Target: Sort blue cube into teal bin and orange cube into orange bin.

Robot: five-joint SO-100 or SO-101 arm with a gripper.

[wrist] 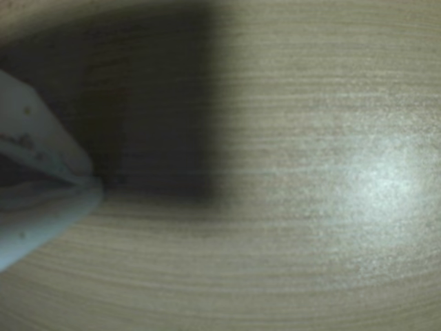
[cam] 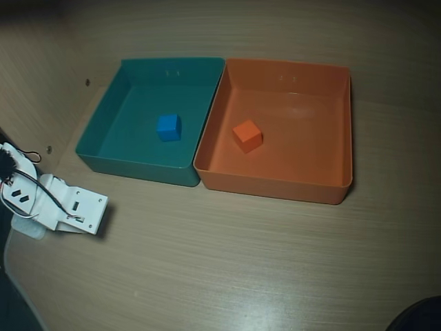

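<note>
**Two cubes sitting in matching bins**

Both cubes are lying inside trays of their own colour on the pale wood-grain worktop (cam: 241,262). The blue cube (cam: 169,127), small, bright and plain, is resting near the middle of the teal bin's floor, clear of all four walls. The teal bin (cam: 138,167) is a square, shallow tray with upright walls and two small holes showing in its far wall. Its right wall is pressing against the left wall of the orange bin (cam: 275,186), a tray of the same build that is looking slightly larger. The orange cube (cam: 247,135) is sitting turned a little askew on that bin's floor, toward the left half, nearer the shared wall than the right one.

The pair of bins is occupying the far half of the worktop, the teal one toward the left edge.

The arm's white body (cam: 62,203) is reaching in from the left edge, in front of the teal bin's near-left corner (well apart from both cubes). In the wrist view the gripper (wrist: 96,185) is showing at the left edge as two pale fingers (wrist: 34,131) converging to a tip over bare wood; the jaws are looking closed together with nothing between them.
</note>
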